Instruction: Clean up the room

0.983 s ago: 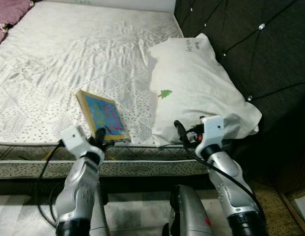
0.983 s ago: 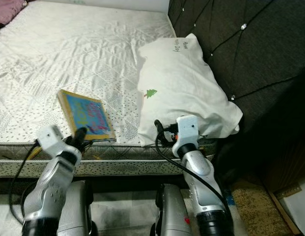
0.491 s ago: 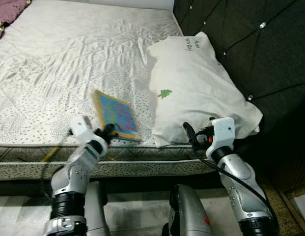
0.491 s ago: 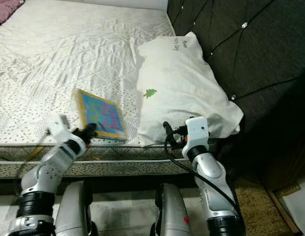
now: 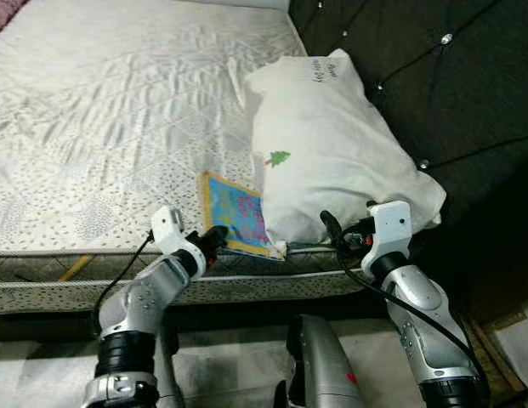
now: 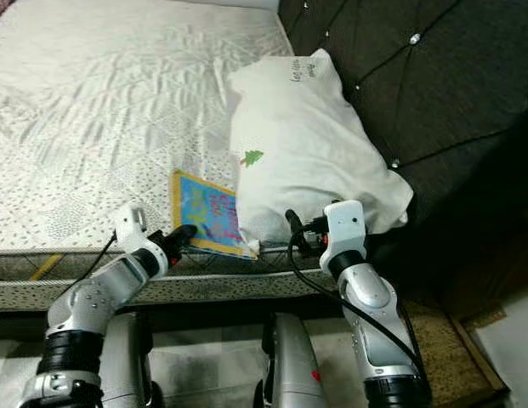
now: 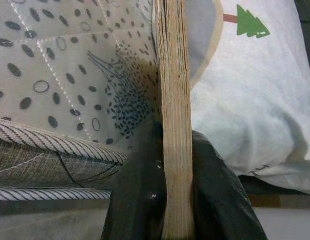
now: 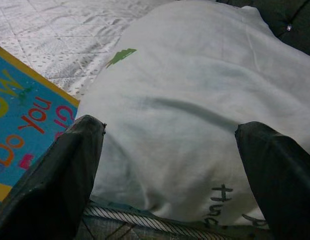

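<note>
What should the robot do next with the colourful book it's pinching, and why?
Probably lift it off the bed. The left pincer is shut on the edge of the flat blue, yellow-bordered book, which touches the white pillow with a green tree print; the open right pincer faces that pillow.

Book at the bed's edge
The blue, yellow-bordered book (image 5: pixel 235 215) lay flat, one edge tucked under the white pillow (image 5: pixel 332 149).

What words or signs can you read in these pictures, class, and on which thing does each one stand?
"Do You": red and orange letters on the blue, yellow-edged book; the rest is cut off.
"Hug": dark handwriting on the white pillow; the word below is cut off.
A green tree is printed on the pillow.
Writing near the pillow's top corner: too small to read.
</note>
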Robot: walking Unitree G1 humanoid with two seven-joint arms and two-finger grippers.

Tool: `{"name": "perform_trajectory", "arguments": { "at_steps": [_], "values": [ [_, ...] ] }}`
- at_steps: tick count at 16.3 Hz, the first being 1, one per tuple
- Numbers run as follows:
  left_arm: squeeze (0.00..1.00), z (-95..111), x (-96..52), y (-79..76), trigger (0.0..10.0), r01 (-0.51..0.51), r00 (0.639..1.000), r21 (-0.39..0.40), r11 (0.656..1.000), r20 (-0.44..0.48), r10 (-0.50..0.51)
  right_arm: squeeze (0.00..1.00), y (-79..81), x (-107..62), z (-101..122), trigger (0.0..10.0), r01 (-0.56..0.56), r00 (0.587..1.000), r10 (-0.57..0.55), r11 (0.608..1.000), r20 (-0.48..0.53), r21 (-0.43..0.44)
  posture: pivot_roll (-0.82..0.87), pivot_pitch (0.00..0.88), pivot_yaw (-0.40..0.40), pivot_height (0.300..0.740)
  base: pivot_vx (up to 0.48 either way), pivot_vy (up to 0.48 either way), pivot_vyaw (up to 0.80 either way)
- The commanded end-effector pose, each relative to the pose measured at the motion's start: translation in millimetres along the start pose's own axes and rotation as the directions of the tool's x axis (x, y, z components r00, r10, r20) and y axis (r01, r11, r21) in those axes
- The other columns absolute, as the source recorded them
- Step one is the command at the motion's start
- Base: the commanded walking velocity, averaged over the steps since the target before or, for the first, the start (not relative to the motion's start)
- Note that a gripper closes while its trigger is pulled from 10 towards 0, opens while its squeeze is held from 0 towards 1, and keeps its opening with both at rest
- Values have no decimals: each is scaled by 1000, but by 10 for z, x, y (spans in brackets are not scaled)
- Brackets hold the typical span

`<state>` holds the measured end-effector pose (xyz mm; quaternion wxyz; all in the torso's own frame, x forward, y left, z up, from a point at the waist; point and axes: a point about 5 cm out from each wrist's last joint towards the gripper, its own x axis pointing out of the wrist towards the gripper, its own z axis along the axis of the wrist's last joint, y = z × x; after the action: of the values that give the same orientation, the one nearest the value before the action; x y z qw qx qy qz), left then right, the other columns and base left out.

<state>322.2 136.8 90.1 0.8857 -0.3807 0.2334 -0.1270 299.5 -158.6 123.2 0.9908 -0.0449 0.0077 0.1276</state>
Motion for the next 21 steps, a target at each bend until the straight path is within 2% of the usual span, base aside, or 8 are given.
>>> {"name": "perform_trajectory", "arguments": {
  "at_steps": [1, 6, 10, 14, 18, 19, 20, 21],
  "values": [
    [0, 2, 13, 70, 10000, -20, 999, 16, 1000, -32, 21, 0, -37, -12, 12, 10000, 3, 1000, -3, 1000, -5, -16, -102, 111, -144, 532, 0, 0, 0],
    [0, 356, 6, 246, 10000, -65, 996, 72, 995, 66, 60, 0, -37, -30, 16, 10000, 5, 1000, -6, 1000, -5, -20, -114, 110, -146, 532, 0, 0, 0],
    [0, 488, 81, 252, 10000, -68, 995, 102, 992, 85, 59, 0, -28, -10, 36, 10000, 2, 1000, -2, 1000, 1, -23, -118, 111, -148, 532, 0, 0, 0],
    [0, 536, 105, 289, 10000, -75, 994, 97, 992, 85, 67, 0, -27, -6, 41, 10000, 3, 1000, -3, 1000, 2, -24, -122, 113, -147, 532, 0, 0, 0],
    [0, 519, 121, 359, 10000, -90, 996, 130, 987, 15, 89, 0, -32, -26, 32, 10000, 9, 1000, -9, 1000, -1, -23, -124, 116, -147, 532, 0, 0, 0],
    [714, 564, 94, 405, 10000, -113, 994, 135, 984, 26, 111, 0, -21, -30, 26, 10000, 4, 1000, -4, 1000, -3, -25, -125, 116, -146, 532, 0, 0, 0],
    [1000, 598, 75, 438, 10000, -139, 990, 154, 978, 37, 135, 0, -21, -28, 29, 10000, 4, 1000, -4, 1000, -2, -26, -125, 116, -146, 532, 0, 0, 0],
    [1000, 628, 60, 461, 10000, -157, 987, 161, 974, 50, 150, 0, -24, -23, 31, 10000, 6, 1000, -6, 1000, 0, -26, -124, 115, -145, 532, 0, 0, 0]
  ]
}}
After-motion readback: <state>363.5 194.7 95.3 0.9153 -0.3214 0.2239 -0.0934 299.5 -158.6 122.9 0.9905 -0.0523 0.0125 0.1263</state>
